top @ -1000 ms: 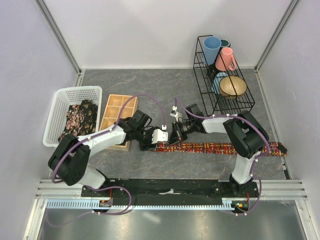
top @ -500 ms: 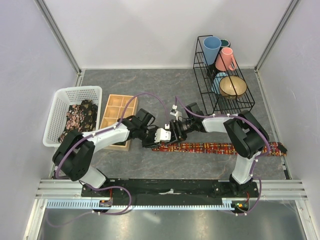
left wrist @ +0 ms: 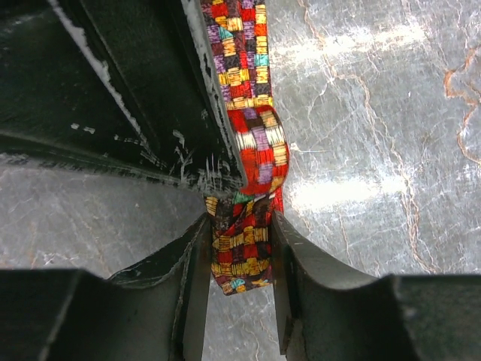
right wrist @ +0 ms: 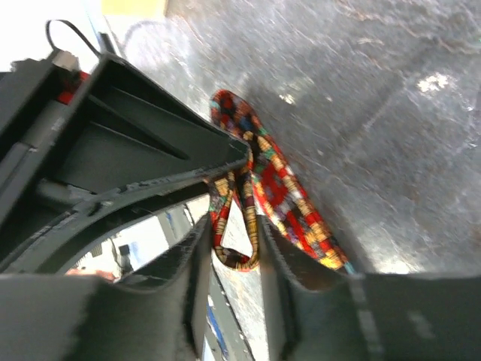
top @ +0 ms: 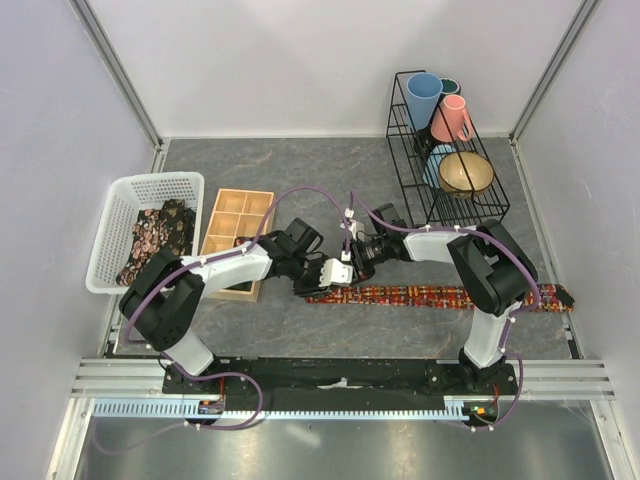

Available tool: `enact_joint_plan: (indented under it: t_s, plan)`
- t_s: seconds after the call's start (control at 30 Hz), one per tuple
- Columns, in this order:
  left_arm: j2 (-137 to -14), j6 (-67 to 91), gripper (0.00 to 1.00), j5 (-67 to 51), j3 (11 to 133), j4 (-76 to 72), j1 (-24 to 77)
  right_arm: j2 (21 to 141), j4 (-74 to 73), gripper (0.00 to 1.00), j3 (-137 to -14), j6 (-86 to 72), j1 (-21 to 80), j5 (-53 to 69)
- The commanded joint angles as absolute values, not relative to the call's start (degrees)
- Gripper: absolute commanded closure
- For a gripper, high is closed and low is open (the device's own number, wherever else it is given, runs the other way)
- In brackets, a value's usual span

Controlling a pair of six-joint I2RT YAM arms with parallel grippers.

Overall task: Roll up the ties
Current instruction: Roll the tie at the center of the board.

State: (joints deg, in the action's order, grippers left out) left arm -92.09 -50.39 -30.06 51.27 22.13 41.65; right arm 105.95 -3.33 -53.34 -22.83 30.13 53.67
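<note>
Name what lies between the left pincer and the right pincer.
The folded end of the tie. Both wrist views show it: the left pincer clamps it and the right pincer is closing on it.

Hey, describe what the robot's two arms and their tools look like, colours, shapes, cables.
The left arm and right arm have white tubular links between bulky black joints, with a thin purple cable looping along each. The left tool and right tool each have two flat black plastic fingers, some edges scuffed.
</note>
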Motion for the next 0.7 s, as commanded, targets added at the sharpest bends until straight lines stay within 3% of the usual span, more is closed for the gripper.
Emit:
enact_joint_plan:
  t_s: [0.0,0.07,0.1,0.2,0.47,0.67]
  plan:
    - [-92.5,-49.3,0.59,-29.4,52.5,20.7,42.1,107.8,-9.5,0.7,-56.3,-16.1,30.0,51.8]
    - [-92.1,-49.1,0.56,-28.7,52.0,20.9,42.0,108.4,-10.9,0.76,-56.5,-13.7,30.0,50.5]
    - [-92.0,-49.1,0.51,-28.4,51.9,21.5,41.9,108.9,-11.4,0.86,-56.6,-12.9,30.0,50.1]
    - [-90.4,-49.0,0.39,-27.6,50.8,22.1,41.3,109.9,-12.7,1.0,-57.0,-10.7,30.1,47.8]
    - [-87.5,-52.1,0.29,-27.0,46.6,25.0,38.4,111.2,-13.3,1.0,-57.7,-9.9,30.1,45.5]
    - [-89.5,-51.2,0.35,-28.4,48.1,23.2,38.3,111.7,-13.2,1.0,-58.0,-10.2,30.1,45.3]
